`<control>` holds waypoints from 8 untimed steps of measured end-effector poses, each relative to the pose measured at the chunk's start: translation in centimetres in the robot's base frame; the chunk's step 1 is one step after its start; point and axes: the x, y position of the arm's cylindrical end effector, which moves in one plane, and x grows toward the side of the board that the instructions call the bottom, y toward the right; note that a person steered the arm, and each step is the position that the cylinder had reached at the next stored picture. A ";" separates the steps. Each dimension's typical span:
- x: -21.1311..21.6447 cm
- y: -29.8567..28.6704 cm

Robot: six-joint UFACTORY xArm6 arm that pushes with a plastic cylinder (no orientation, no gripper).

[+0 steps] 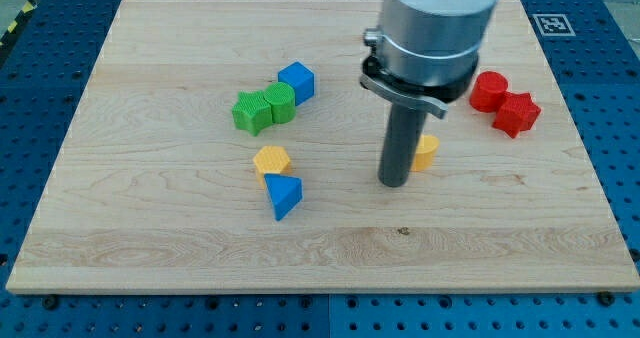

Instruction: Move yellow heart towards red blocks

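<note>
The yellow heart [427, 151] lies right of centre on the wooden board [150, 228], partly hidden behind my rod. My tip [394, 183] rests on the board just left of and slightly below the heart, touching or nearly touching it. The two red blocks sit at the view's right: a red round block [488, 90] and a red star [517, 114], side by side. They are up and to the right of the heart, about a block's width of board between them and it.
A green star [252, 111], a green block [280, 102] and a blue cube [297, 81] form a row left of centre. A yellow hexagon [271, 161] and a blue triangle [283, 195] lie below them. The board's right edge is near the red blocks.
</note>
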 end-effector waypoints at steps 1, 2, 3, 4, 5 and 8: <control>-1.7 0.2; -1.5 1.3; 0.3 0.3; 0.2 3.1; 0.1 5.7; -1.5 2.3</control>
